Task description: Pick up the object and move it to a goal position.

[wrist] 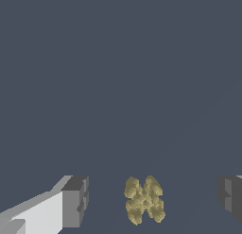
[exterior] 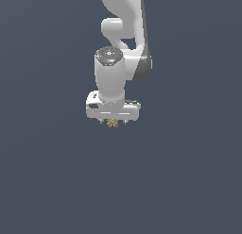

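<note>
Sitting low in the wrist view, near the bottom centre, the object is a small golden-yellow, knobbly lump with darker specks. The gripper has its jaws wide apart, one finger each side, neither touching. It looks light and stiff, though bumpy. Closing across its narrow middle seems safest; the lobes might let it twist or slip.

The arm is showing smooth white rounded shells with dark grey bands at the joints. A dark grey round cap with small pale dots is sitting on one joint. The gripper is having a white boxy body. In the wrist view its fingers are showing white with dark grey blocky pads.
</note>
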### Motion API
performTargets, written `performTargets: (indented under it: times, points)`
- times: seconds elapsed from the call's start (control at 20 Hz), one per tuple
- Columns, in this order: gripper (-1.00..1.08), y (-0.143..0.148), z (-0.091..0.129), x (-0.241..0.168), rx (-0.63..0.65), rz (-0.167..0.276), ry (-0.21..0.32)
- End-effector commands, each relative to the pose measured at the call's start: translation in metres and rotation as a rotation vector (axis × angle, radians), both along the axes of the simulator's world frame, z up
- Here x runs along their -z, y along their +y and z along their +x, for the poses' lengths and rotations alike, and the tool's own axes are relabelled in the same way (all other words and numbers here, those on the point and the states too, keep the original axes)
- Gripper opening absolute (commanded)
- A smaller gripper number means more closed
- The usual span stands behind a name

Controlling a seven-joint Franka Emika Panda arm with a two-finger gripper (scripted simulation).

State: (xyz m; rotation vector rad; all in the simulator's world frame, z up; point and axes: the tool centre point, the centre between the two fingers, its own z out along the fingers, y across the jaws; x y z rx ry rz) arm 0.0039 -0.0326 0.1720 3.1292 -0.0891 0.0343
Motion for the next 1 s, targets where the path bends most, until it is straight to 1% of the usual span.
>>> performTargets:
  times: [0.0, 0.15, 0.35, 0.45, 0.7, 0.95]
  points:
    - [1.0, 0.0, 0.0, 0.0, 0.0, 0.0, 0.0]
    - [1.0, -0.006, 0.0, -0.002, 0.005, -0.005, -0.002]
    - [1.0, -0.027, 0.0, -0.011, 0.022, -0.023, -0.007]
    - [1.0, -0.032, 0.0, -0.014, 0.027, -0.027, -0.008]
    - [1.0, -0.031, -0.001, -0.011, 0.023, -0.025, -0.007]
    - [1.0, -0.029, -0.011, 0.002, 0.01, -0.02, -0.004]
